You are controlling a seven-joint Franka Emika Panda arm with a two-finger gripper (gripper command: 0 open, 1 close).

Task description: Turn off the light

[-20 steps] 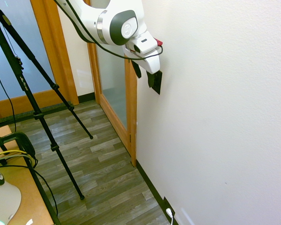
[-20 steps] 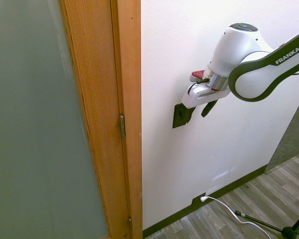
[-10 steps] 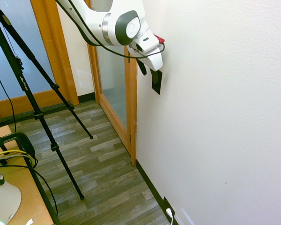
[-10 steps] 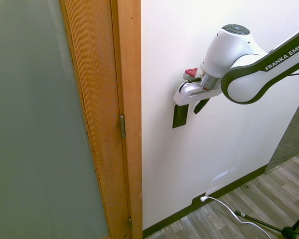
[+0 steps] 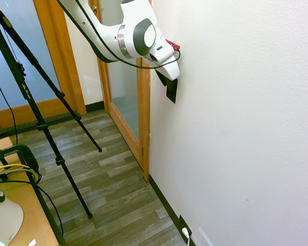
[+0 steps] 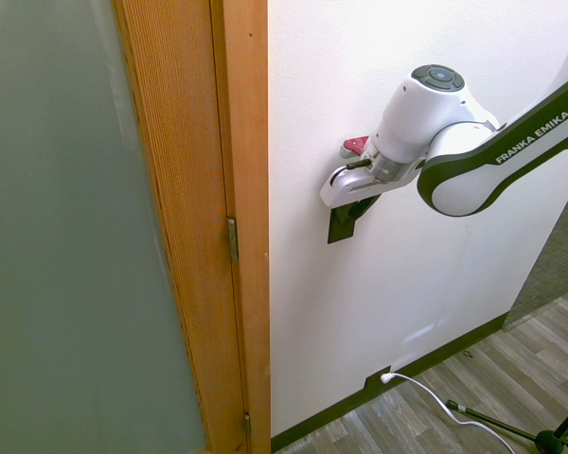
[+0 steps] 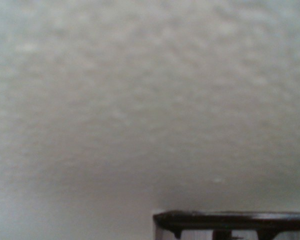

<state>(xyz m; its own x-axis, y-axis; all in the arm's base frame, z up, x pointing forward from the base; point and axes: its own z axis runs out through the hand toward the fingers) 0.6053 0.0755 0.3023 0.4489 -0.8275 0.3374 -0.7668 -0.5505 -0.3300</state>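
No lamp is in view. The light's switch is a small black upright plate on the white wall, just beside the door frame; it also shows as a black plate in the second exterior view. My gripper presses in against the wall over the upper part of the switch, its white hand tilted down onto the plate's top. The dark gripper parts merge with the black plate. In the wrist view there is blurred white wall and a dark flat edge at the bottom.
A wooden door frame with frosted glass stands right beside the switch, and is seen again as a wide wooden post. Low on the wall sits a black outlet plate with a white plug. Grey plank floor lies below.
The gripper has moved toward the door frame along the wall. It was already at the switch's upper part and still lies over its top.
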